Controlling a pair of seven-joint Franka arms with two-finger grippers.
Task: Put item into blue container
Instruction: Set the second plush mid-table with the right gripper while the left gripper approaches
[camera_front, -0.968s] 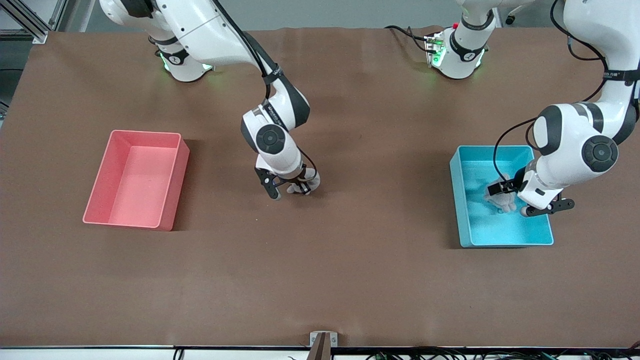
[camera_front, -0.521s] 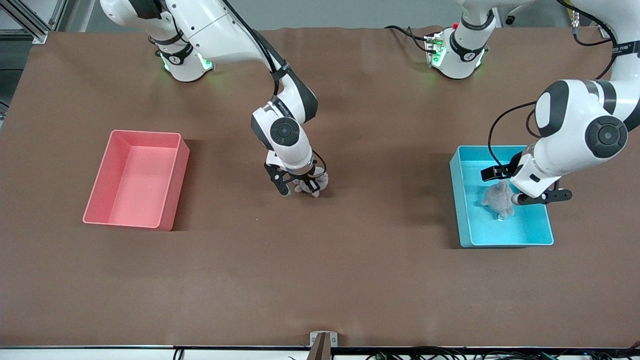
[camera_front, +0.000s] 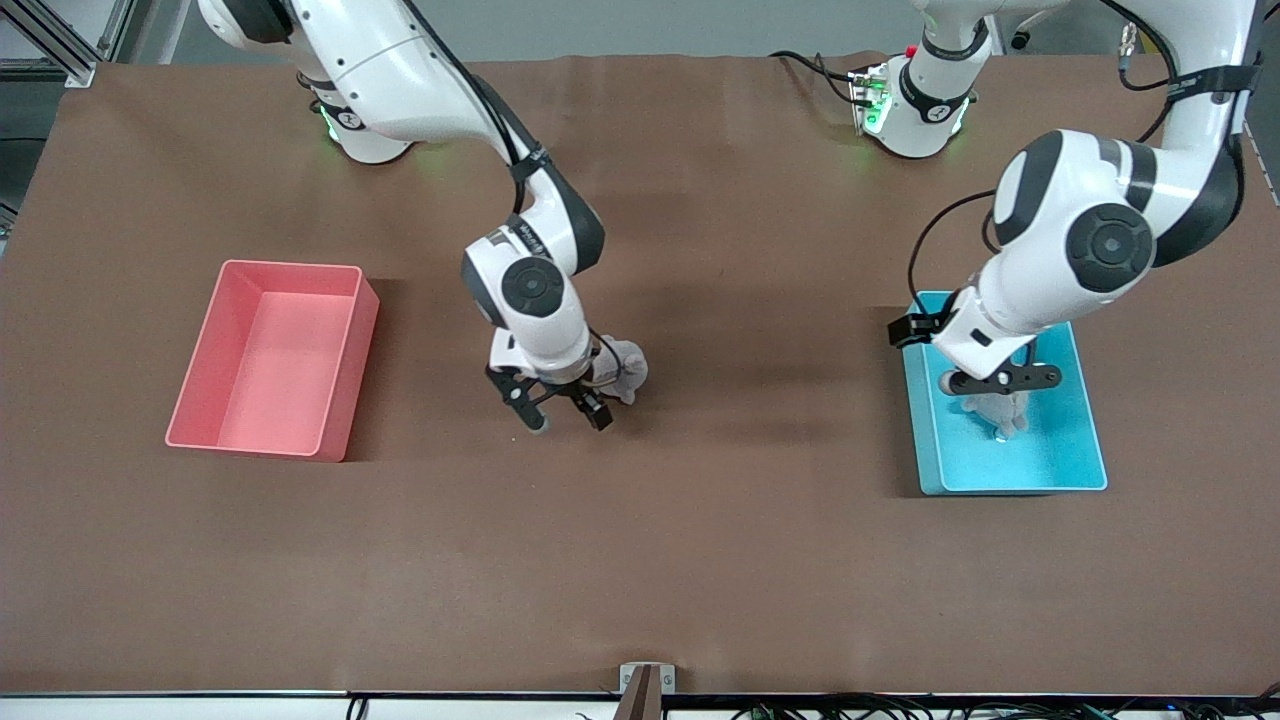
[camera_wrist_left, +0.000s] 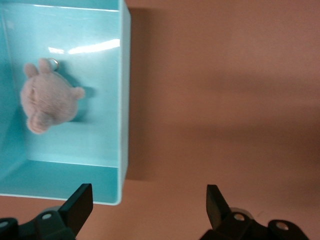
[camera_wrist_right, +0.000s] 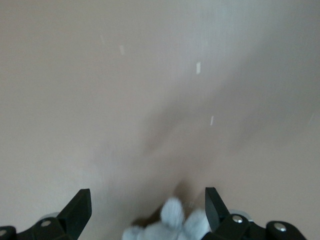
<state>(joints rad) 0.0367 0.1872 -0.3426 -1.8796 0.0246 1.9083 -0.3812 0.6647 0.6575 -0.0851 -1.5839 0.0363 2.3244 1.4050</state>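
The blue container (camera_front: 1055, 455) (camera_wrist_left: 121, 90) sits toward the left arm's end of the table. A grey plush toy (camera_front: 1003, 412) (camera_wrist_left: 47, 102) lies inside it. My left gripper (camera_front: 928, 337) (camera_wrist_left: 147, 212) hangs open and empty over the container's corner that is toward the right arm's end and farthest from the front camera. A second grey plush (camera_front: 628, 368) (camera_wrist_right: 167, 229) lies on the brown table near the middle. My right gripper (camera_front: 563, 413) (camera_wrist_right: 147, 212) stands open just above the table beside this plush, its fingers apart and gripping nothing.
A pink bin (camera_front: 345, 400) of the same shape stands empty toward the right arm's end of the table. Bare brown tabletop (camera_front: 760, 560) spreads between the two bins and toward the front camera.
The right gripper has opened and let go of the plush, which now rests on the table. The left arm has risen from inside the blue container and shifted over its corner.
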